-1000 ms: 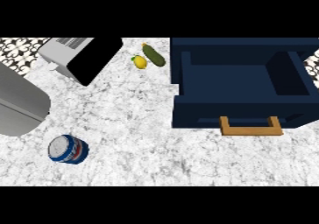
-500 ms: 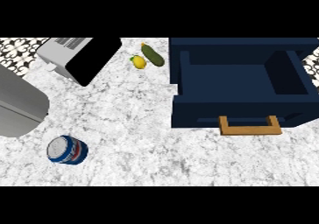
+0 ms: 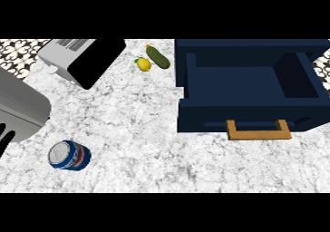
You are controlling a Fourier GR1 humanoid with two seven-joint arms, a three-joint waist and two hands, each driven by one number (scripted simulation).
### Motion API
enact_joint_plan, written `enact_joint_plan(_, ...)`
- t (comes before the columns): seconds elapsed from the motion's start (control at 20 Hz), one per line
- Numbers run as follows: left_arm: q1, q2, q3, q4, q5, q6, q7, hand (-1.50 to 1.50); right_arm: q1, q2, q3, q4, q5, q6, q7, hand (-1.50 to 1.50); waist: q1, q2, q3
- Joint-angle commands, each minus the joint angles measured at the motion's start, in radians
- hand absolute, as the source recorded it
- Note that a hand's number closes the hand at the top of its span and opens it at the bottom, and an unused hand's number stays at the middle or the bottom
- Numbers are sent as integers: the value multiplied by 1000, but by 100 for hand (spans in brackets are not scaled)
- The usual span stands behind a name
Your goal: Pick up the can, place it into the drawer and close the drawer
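Down at the lower left of the marble tabletop (image 3: 148,149) sits one can (image 3: 69,156), blue with a silver top and a red and white band, lying well apart from the drawer (image 3: 251,97). Over on the right, that one dark blue drawer stands pulled open, its inside bare, with a single wooden handle (image 3: 259,130) jutting toward the near edge. One left hand (image 3: 2,138) pokes in at the far left edge, black fingers straight and spread, grasping nothing, just beside the can but not touching it. Right hand: no sign of it anywhere in the head view. Above the hand, a big grey appliance (image 3: 17,104) slants in from the left edge. Up top, one grey toaster (image 3: 64,53) oven with slots on top has a black door on its front. Between it and the drawer lie two small pieces of produce: one yellow lemon (image 3: 143,64) and one green cucumber (image 3: 157,56), side by side, touching or nearly so. Patterned black and white tiles (image 3: 14,50) show at the upper left corner, and again at the right edge past the drawer
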Motion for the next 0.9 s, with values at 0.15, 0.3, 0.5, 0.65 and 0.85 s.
enact_joint_plan(0.15,-28,-110,-134,142,-235,-2,-139,-150,-4,34,-5,12,44,47,-22,-150,-1,1,0)
enact_joint_plan(0.3,-31,-45,-35,209,-159,-54,-167,-150,-46,-6,-79,18,-20,43,22,-150,4,0,0)
enact_joint_plan(0.5,-33,-30,1,331,-176,-100,-265,-150,30,61,-64,-36,1,92,14,-150,1,0,0)
enact_joint_plan(0.65,-71,-94,-59,414,-293,-38,-341,-150,-18,-13,-124,0,-85,89,83,-150,0,1,0)
enact_joint_plan(0.85,32,-91,-32,380,-290,-76,-393,-150,11,38,-131,-35,-86,118,73,-150,4,-1,0)
